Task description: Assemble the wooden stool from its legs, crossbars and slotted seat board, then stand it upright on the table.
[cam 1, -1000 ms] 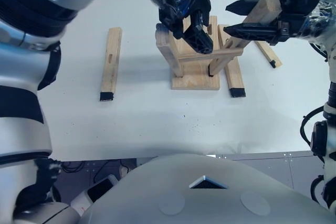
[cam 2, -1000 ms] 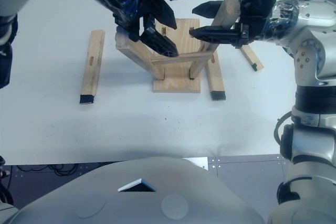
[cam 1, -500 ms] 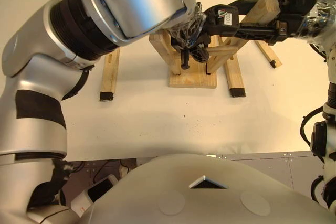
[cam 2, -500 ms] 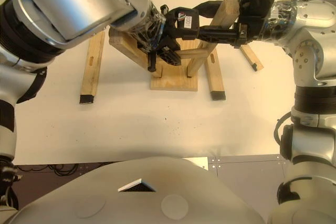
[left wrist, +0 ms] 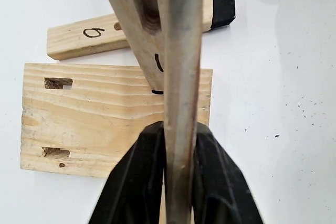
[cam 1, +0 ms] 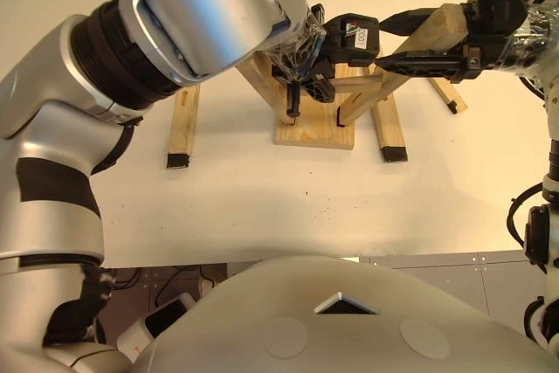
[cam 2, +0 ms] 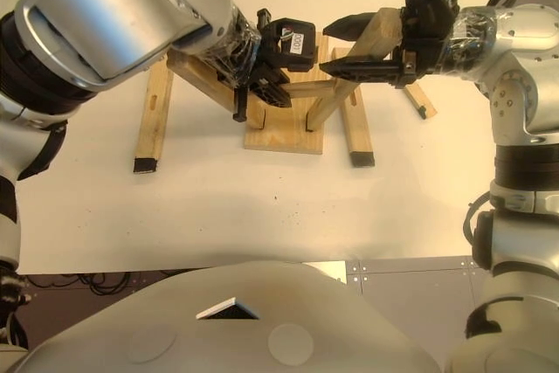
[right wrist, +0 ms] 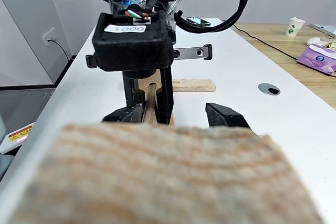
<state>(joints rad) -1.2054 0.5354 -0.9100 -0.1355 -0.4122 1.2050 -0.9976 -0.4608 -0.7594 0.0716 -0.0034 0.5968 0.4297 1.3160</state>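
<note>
Partly assembled pale-wood stool (cam 1: 349,85) stands inverted on its slotted seat board (left wrist: 94,119), flat on the desk (cam 1: 262,198) beneath both fingers. Left fingers (left wrist: 142,171) clamp the thin crossbar (left wrist: 184,77); right fingers (cam 1: 419,62) grip one leg's (cam 1: 371,98) upper end.

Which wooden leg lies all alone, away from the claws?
The far-left leg, lying flat, well apart from the seat board; the other loose leg lies right beside the board.
</note>
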